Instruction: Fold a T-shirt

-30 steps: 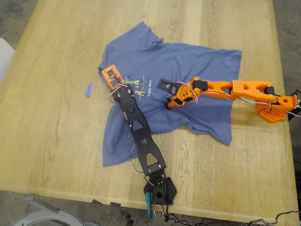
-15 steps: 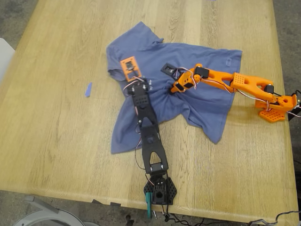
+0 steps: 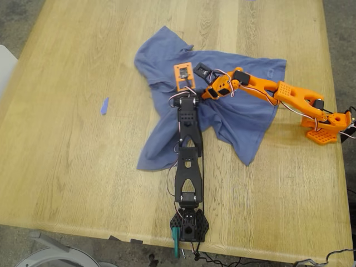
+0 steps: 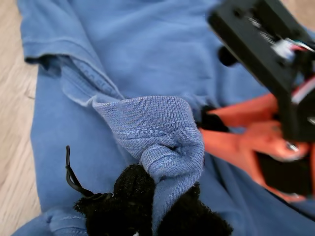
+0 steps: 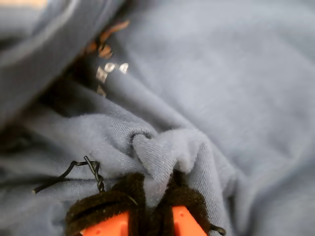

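Both grippers (image 4: 157, 206) (image 5: 147, 206) clenched on T-shirt (image 3: 245, 119), dragged further toward exterior view's right.

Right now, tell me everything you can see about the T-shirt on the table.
The T-shirt is slate-blue, soft knit cotton by the look, lying crumpled and partly bunched on the wooden table. Its ribbed collar is pinched in my first gripper; my second gripper clamps a fold of the body fabric. A bit of chest print shows in the second wrist view. Both arms lie across it.
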